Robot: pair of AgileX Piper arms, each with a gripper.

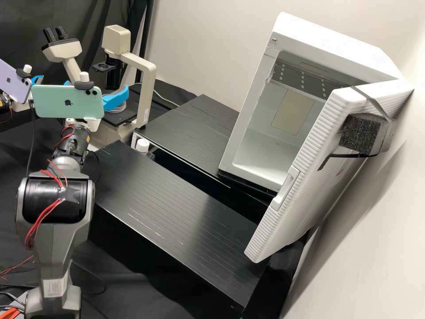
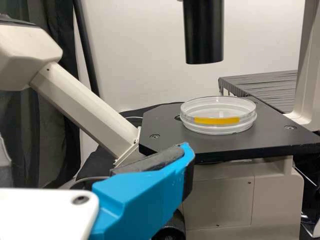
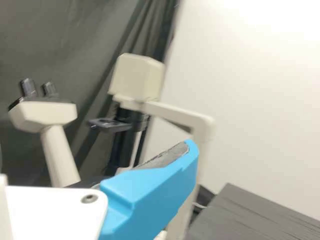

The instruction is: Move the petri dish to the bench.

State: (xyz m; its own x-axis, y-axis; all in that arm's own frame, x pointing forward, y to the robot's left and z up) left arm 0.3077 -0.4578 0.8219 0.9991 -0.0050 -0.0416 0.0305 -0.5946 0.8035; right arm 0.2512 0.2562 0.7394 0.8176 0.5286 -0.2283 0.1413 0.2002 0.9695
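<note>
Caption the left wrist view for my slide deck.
Petri dish with a yellow strip on its side, resting on a black microscope stage.

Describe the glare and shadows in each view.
High view: dark shadow on the side wall beside the open door; streaky sheen on the black bench. Left wrist view: glints on the petri dish. Right wrist view: background wall glaringly bright.

Black bench (image 1: 12, 177), cream microscope (image 1: 147, 95) beside it, petri dish (image 2: 217, 128) on its stage (image 2: 162, 122)
</note>
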